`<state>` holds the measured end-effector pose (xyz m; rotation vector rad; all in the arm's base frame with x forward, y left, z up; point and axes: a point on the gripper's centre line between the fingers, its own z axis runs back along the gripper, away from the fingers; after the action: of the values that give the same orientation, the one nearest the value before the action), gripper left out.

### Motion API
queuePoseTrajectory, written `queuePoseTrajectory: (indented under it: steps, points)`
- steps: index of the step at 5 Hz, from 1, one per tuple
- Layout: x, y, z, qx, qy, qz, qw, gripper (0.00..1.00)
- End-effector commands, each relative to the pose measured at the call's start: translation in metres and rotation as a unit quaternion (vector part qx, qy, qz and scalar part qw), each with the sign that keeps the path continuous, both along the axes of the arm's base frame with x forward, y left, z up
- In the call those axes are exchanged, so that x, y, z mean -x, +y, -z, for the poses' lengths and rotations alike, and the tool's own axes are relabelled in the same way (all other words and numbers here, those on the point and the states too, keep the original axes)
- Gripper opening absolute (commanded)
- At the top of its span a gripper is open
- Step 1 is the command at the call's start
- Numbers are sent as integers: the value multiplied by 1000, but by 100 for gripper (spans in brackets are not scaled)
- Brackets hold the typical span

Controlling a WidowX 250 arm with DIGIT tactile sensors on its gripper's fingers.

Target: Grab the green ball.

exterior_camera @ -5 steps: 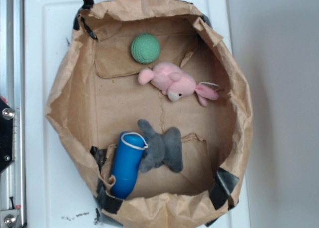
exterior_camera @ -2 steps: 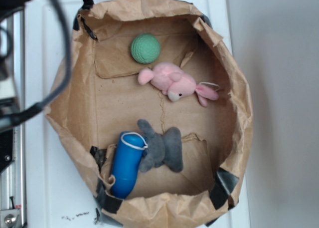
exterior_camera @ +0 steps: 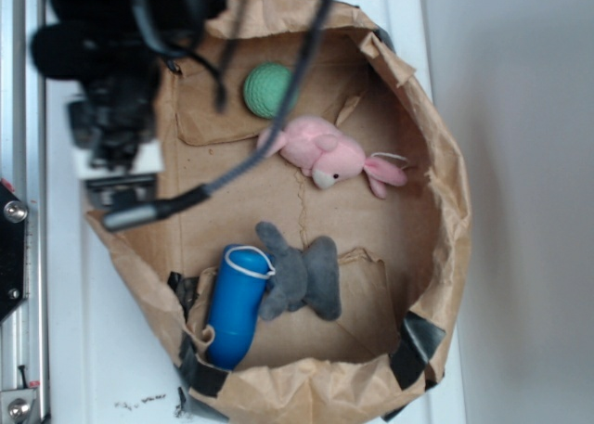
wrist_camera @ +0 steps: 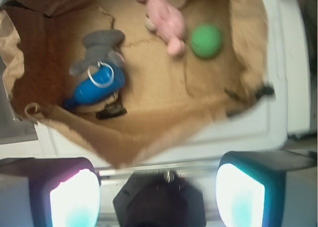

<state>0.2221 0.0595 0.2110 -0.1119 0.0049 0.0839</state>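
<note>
Four things in the bag: green ball (exterior_camera: 270, 90), pink bunny (exterior_camera: 327, 154), grey plush (exterior_camera: 302, 276), blue cylinder (exterior_camera: 234, 303).
Green ball: seen on the bag floor near the far wall, just beside the pink bunny's end; free of any grip.
Gripper (wrist_camera: 158, 197): jaws are held wide apart, nothing between them; well apart from the ball.
In the way: black cables (exterior_camera: 223, 81) are strung across the overhead view over the ball.
Bag: brown paper bag (exterior_camera: 445, 211), rim rolled down.
Tabletop: white tabletop (exterior_camera: 83, 331), bag set on it.
</note>
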Motion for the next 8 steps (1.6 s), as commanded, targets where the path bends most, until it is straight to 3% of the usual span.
queuePoseTrajectory:
  steps: [1,2,5,6,7,8]
  points:
    - [-38,-1,17,17,-21,67,997,100]
    - [-52,-9,32,39,-38,139,989,100]
    - [-52,-9,32,39,-38,139,989,100]
    - [-25,-13,40,27,-47,85,995,100]
    - [-38,-23,51,-17,-82,-38,996,100]
    - [-54,-31,54,-31,-111,-125,985,100]
